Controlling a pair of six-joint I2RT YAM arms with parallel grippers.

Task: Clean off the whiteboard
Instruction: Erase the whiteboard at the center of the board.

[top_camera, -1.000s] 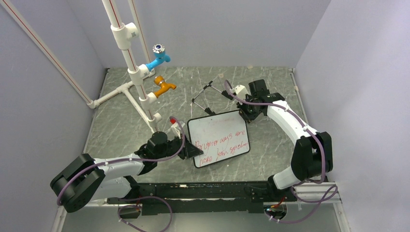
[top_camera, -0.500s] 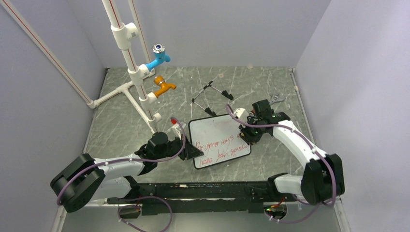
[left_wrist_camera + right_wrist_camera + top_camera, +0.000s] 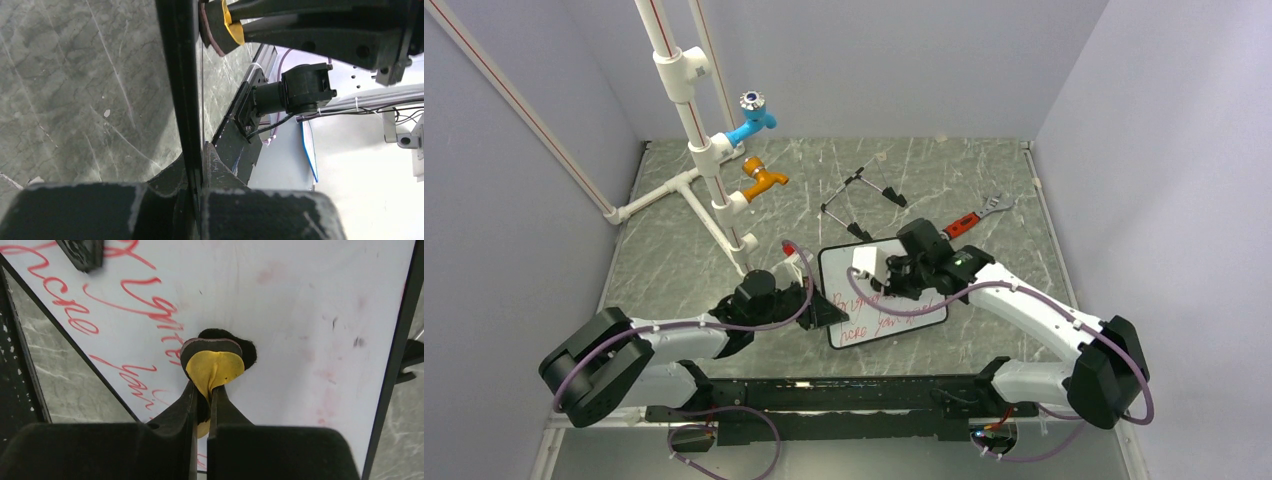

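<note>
Right wrist: eraser (image 3: 212, 367) seemingly touches whiteboard (image 3: 300, 315), clear of edges.

Pale lilac walls (image 3: 874, 60), grey-green marbled tabletop (image 3: 674, 250), white pipe stand (image 3: 694, 130), blue tap (image 3: 752, 122), orange tap (image 3: 764, 181)

Only text legible: red cursive handwriting (image 3: 135, 295) on whiteboard (image 3: 300, 315), set in two slanted lines.
- Right wrist view, line nearer board's edge: first word read roughly as "here" or "acne", next as "your" or "join"; neither settled.
- Other line: looped letter like "g" made out, rest not deciphered; start cut off by picture edge.
- Middle of writing hidden behind yellow eraser (image 3: 212, 365).
- Top view: same writing too small to be read, partly covered by arm.
</note>
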